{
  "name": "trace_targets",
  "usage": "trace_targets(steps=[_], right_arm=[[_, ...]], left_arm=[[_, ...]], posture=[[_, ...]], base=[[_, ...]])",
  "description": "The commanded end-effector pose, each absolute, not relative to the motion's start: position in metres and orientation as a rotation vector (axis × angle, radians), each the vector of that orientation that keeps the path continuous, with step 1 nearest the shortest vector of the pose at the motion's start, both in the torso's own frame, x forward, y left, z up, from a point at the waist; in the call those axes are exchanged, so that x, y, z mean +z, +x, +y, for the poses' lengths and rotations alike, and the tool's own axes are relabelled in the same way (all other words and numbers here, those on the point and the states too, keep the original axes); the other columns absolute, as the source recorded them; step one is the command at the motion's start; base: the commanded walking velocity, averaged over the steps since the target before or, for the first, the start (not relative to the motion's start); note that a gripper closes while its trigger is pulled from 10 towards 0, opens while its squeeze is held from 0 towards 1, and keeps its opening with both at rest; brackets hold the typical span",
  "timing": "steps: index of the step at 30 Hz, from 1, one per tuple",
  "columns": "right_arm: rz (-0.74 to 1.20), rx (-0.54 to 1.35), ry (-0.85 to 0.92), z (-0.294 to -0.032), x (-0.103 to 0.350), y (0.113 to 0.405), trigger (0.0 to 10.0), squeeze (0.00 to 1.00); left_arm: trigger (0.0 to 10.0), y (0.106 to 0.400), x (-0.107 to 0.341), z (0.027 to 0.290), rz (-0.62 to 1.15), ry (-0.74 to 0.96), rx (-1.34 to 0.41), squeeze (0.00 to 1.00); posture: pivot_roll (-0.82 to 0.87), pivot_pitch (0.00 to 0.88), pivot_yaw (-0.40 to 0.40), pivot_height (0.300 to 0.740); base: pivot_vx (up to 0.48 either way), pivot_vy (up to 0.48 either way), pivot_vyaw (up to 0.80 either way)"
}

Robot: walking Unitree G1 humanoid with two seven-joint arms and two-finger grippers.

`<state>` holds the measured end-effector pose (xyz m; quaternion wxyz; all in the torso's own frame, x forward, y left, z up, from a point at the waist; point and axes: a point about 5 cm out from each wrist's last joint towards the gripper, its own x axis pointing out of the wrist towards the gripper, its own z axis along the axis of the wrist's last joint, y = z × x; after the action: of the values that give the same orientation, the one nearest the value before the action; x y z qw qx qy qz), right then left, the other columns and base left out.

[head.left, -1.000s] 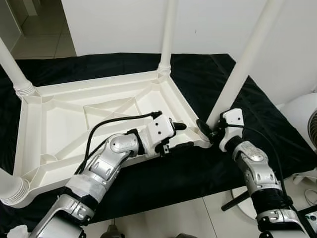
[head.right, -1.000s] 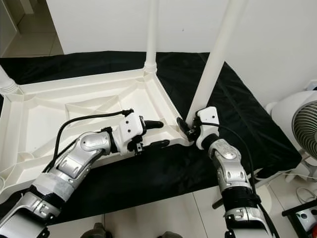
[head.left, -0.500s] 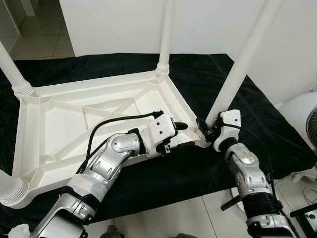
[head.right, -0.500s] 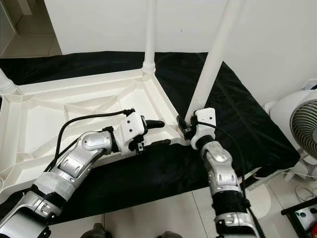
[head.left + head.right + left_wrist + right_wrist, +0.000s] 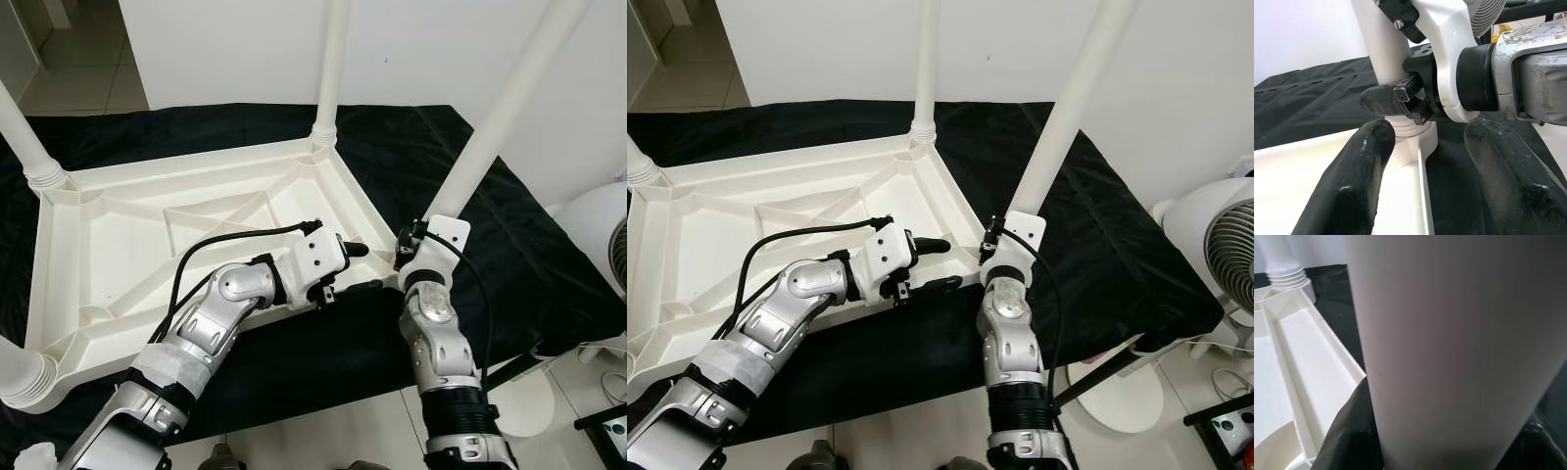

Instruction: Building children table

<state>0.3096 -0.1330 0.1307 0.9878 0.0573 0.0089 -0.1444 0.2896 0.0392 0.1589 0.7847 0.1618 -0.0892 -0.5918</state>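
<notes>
Smooth white plastic table top [image 5: 147, 245] lies upside down on black cloth [image 5: 509, 245].
Right gripper [image 5: 1449, 440] clenches the round leg [image 5: 500, 117]; left gripper [image 5: 358, 269] is released at the near rim.

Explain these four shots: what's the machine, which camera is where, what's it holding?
It is a humanoid robot with two silver arms, each ending in two black fingers. The two wide shots come from its head camera, looking down. A white plastic tabletop lies upside down on a black cloth, legs pointing up. The right gripper is closed around the near-right leg just above its socket; the right wrist view looks straight at that leg. The left gripper is open, straddling the tabletop's edge beside that corner; the left wrist view looks along its fingers.
</notes>
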Motion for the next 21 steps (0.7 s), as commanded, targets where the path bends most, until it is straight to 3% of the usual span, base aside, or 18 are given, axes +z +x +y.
trace_targets(steps=[1,5,6,18,19,20,21], right_arm=[[0.1,-0.28,0.143,-0.127,0.115,0.305,10.0,0.0],[0.084,-0.233,0.129,-0.123,0.122,0.305,10.0,0.0],[0.072,-0.235,0.128,-0.124,0.124,0.304,10.0,1.0],[0.004,-0.151,0.127,-0.139,0.127,0.287,10.0,1.0],[-0.001,-0.115,0.108,-0.144,0.125,0.281,10.0,0.63],[-0.004,-0.091,0.094,-0.147,0.124,0.277,10.0,0.63],[-0.008,-0.06,0.079,-0.15,0.123,0.274,10.0,0.0]], left_arm=[[10.0,0.287,0.158,0.037,-0.183,0.361,-1.328,0.0],[10.0,0.286,0.157,0.037,-0.182,0.362,-1.331,0.0],[10.0,0.286,0.157,0.036,-0.182,0.361,-1.33,0.0],[10.0,0.286,0.157,0.036,-0.184,0.351,-1.321,0.0],[10.0,0.286,0.157,0.036,-0.186,0.349,-1.32,0.0],[10.0,0.286,0.157,0.035,-0.187,0.348,-1.319,0.0],[10.0,0.286,0.157,0.035,-0.188,0.346,-1.319,0.0]], posture=[[0.0,0.01,-0.034,0.74],[0.0,0.011,-0.036,0.74],[0.0,0.013,-0.038,0.74],[-0.01,0.012,-0.05,0.74],[-0.01,0.011,-0.051,0.74],[-0.01,0.011,-0.051,0.74],[-0.02,0.012,-0.051,0.74]], base=[[0.0,0.0,0.0],[0.0,0.0,0.0],[0.0,0.0,0.0],[0.0,0.0,0.0],[0.0,0.0,0.0],[0.0,0.0,0.0],[0.0,0.0,0.0]])
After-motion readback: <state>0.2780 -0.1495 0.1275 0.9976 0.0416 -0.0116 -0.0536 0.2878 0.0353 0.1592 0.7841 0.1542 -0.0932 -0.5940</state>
